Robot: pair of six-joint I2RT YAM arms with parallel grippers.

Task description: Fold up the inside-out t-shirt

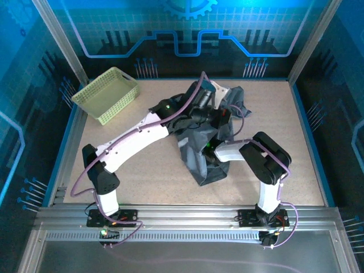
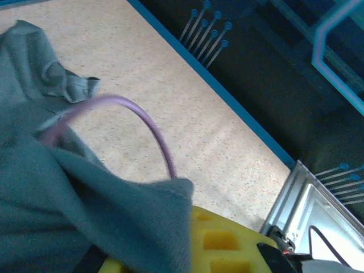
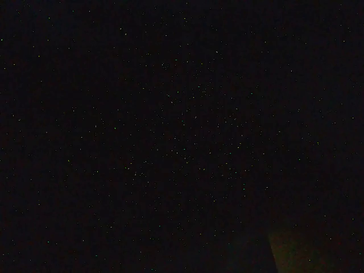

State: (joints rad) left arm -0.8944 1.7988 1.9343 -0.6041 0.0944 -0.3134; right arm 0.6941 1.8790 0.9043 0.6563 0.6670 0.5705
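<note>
A: What lies on the worktop (image 1: 142,170)?

B: The inside-out t-shirt (image 1: 199,153), crumpled at the middle, with one end trailing toward the near edge. A basket (image 1: 107,94) stands well apart, far left.

A: And the grippers?

B: The left gripper (image 1: 213,116) is pressed together in the bunched far part, seemingly pinching a fold. The right gripper is buried in cloth, so I cannot tell whether it is spread.

A: How will the shirt handle?

B: Light and limp, I judge, and likely to sag. A hem or shoulder seam looks the best hold.
</note>
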